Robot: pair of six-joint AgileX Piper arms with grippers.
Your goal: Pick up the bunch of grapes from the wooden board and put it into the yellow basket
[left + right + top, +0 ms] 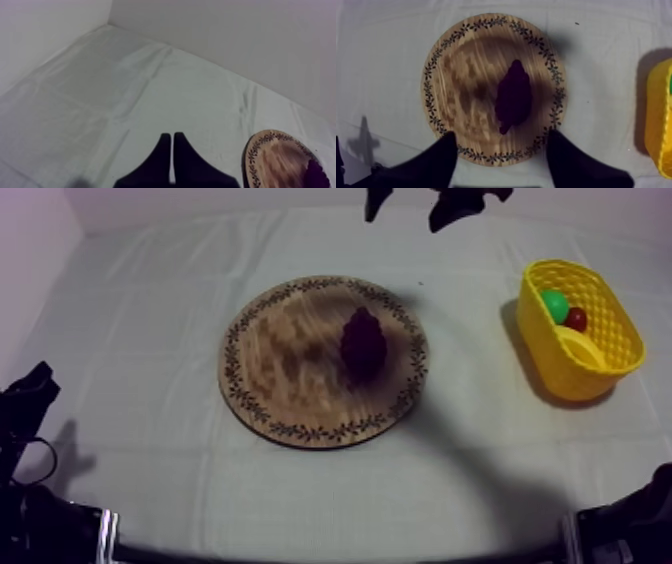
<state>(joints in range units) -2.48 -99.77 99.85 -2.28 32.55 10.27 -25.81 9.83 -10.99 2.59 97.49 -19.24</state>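
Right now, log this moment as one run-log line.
grapes: on wooden board | right gripper: open, above board | left gripper: shut, off board | yellow basket: no grapes inside

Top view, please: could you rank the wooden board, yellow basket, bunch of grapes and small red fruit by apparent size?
1. wooden board, clearly largest
2. yellow basket
3. bunch of grapes
4. small red fruit, lying in the basket, smallest

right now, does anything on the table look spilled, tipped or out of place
Nothing stands out. The dark purple bunch of grapes lies on the round wooden board with a patterned rim, and the yellow basket stands upright with fruit inside. The grey-white cloth is only creased.
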